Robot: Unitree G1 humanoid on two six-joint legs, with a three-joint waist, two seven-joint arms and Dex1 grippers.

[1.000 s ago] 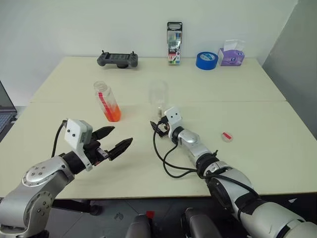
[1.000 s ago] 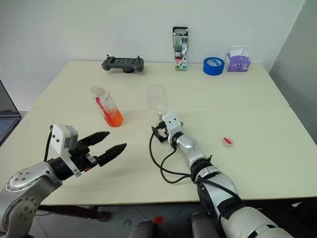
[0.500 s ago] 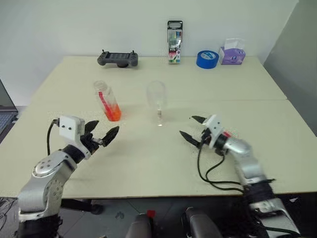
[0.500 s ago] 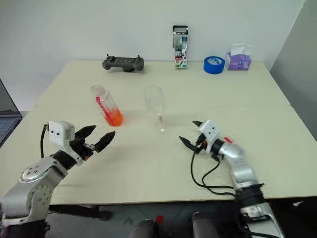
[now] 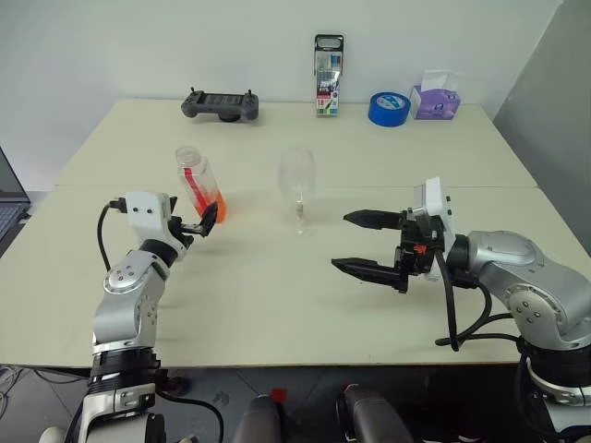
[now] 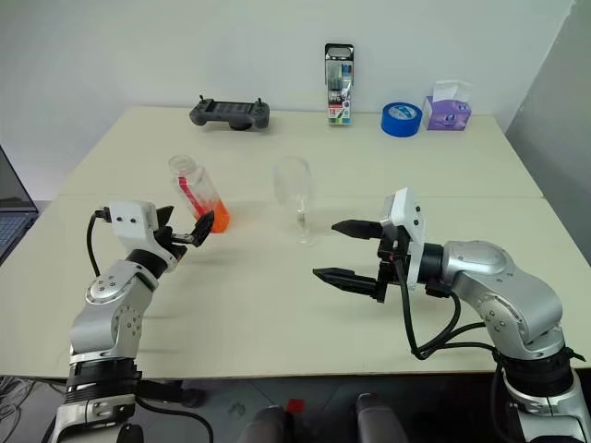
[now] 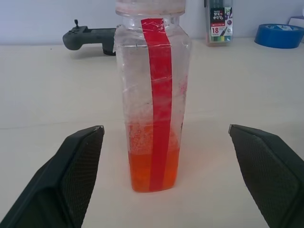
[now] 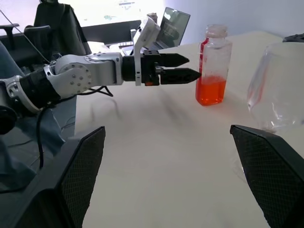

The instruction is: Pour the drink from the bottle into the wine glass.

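Both claws stand wide open and hold nothing. Left claw (image 5: 201,221) sits just in front of the bottle (image 5: 199,185), its fingers (image 7: 71,175) spread to either side of it and not touching. That bottle stands upright on the table (image 5: 277,305), uncapped, with a plain red strip down its side and the orange-red drink (image 7: 153,172) low in its bottom part. Right claw (image 5: 365,243) hangs over the table, pointing across toward the left arm, well apart from the wine glass (image 5: 297,185), which stands upright between the two arms, beside the bottle. A small red cap (image 5: 421,249) lies hidden behind the right claw. Along the far edge are a game controller (image 5: 220,105), a marker pack (image 7: 218,21) marked "18", a blue tape roll (image 5: 388,109) and a purple tissue pack (image 5: 434,100).
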